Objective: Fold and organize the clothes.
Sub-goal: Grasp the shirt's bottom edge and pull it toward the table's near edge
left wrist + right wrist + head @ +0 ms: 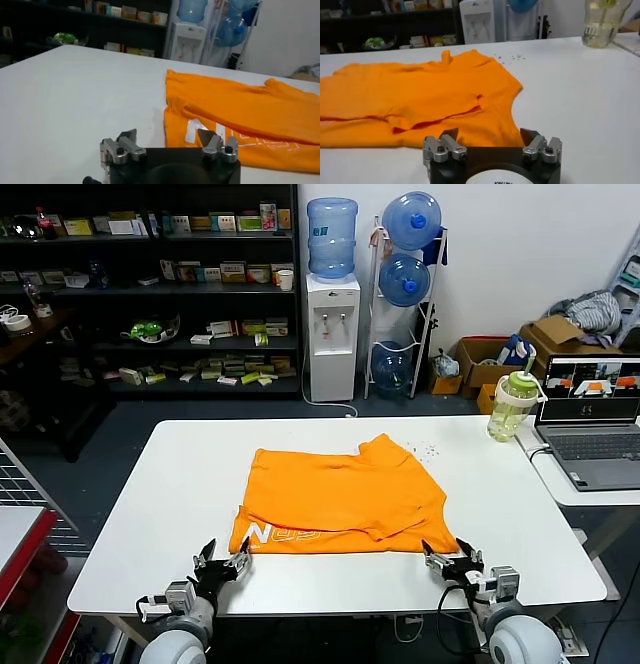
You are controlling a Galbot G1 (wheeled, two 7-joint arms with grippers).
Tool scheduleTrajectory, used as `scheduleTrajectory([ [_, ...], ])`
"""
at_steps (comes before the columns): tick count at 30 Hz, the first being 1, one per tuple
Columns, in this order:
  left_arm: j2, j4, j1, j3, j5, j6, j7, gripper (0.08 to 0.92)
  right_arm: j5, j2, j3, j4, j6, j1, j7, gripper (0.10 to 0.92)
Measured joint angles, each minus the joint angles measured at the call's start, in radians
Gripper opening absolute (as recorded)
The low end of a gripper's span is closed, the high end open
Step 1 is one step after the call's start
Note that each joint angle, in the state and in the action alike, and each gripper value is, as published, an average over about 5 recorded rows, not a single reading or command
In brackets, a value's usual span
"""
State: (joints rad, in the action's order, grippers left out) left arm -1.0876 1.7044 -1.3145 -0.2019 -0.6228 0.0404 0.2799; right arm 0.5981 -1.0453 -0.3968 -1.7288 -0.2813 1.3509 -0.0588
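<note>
Bright, even overhead light. White table (500, 514) well lit, mild sheen, no harsh glare. Soft shadow under near edge of shirt (340, 499). Dim around dark shelves (150, 284) at back left. Head view sharp. Wrist views softer, background shelves and bottles blurred.

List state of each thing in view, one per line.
orange T-shirt: partly folded, flat on table, white lettering showing at near edge
left gripper: open, empty, at shirt's near left corner
right gripper: open, empty, at shirt's near right corner
laptop: lid open, screen on
green bottle: upright, capped
</note>
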Motion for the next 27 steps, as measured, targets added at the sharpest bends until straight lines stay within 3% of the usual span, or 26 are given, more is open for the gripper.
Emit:
scheduleTrajectory([
  [19, 0.000, -0.001, 0.000, 0.014, 0.004, 0.000, 0.008, 0.273, 0.018, 0.012, -0.012, -0.007, 0.009, 0.013, -0.003, 0.169],
  [22, 0.002, 0.004, -0.001, 0.015, 0.001, 0.000, 0.011, 0.186, 0.026, 0.015, -0.017, -0.011, 0.014, 0.016, -0.007, 0.127],
  [27, 0.012, 0.020, -0.008, 0.011, -0.012, 0.002, 0.021, 0.096, 0.042, 0.024, -0.028, -0.028, 0.020, 0.026, -0.018, 0.124],
])
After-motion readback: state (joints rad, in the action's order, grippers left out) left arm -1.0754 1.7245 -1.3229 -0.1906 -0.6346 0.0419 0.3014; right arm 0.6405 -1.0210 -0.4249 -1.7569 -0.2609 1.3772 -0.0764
